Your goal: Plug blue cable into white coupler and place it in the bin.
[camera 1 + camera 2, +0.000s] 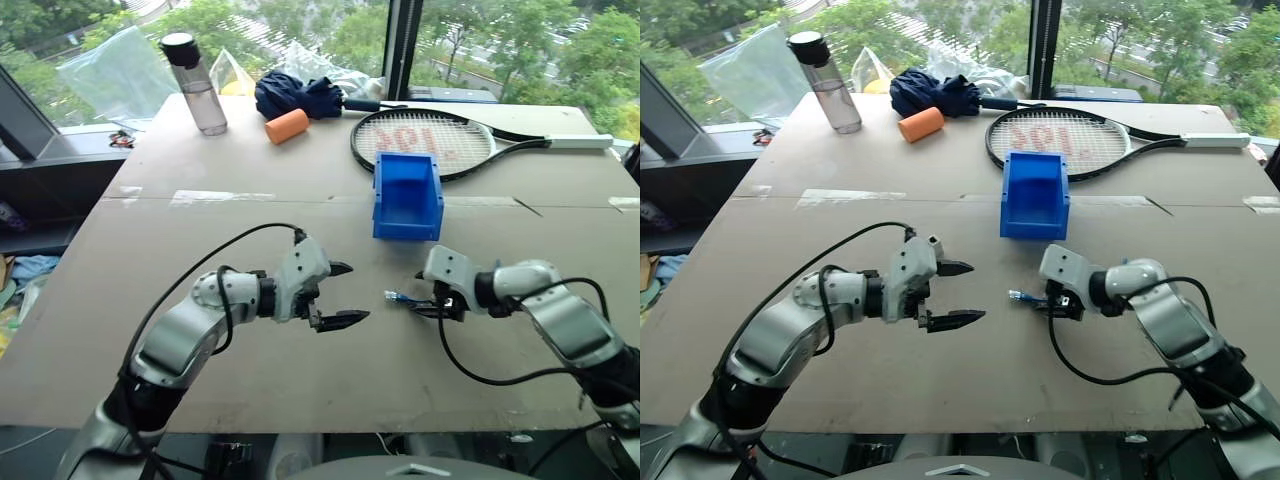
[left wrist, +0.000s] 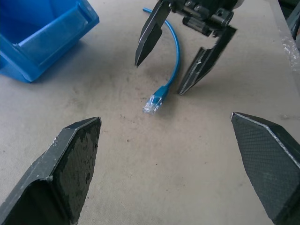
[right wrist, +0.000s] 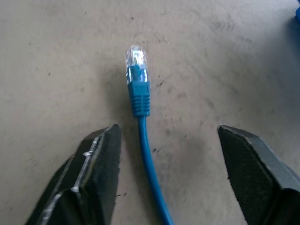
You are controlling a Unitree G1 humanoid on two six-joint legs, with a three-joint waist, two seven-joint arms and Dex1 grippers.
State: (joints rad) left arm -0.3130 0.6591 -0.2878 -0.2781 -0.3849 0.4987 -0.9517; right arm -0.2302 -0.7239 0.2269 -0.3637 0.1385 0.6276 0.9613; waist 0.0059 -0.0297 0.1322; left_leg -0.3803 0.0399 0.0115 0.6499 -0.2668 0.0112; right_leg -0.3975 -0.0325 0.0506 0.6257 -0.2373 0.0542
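Observation:
The blue cable (image 3: 140, 101) lies flat on the grey table, its clear plug (image 2: 152, 103) pointing toward my left gripper. My right gripper (image 3: 168, 130) is open and low over the table, one finger on each side of the cable just behind the plug, not touching it. My left gripper (image 1: 355, 292) is open and empty, facing the plug from a short distance. The bin (image 1: 407, 195), bright blue with its open front toward me, stands just beyond the two grippers. The white coupler is out of view.
At the far end of the table lie a tennis racket (image 1: 425, 140), a dark blue bundled cloth (image 1: 298, 95), an orange cylinder (image 1: 288, 126) and a water bottle (image 1: 200, 85). The table's near edge (image 1: 300, 425) runs just below my arms.

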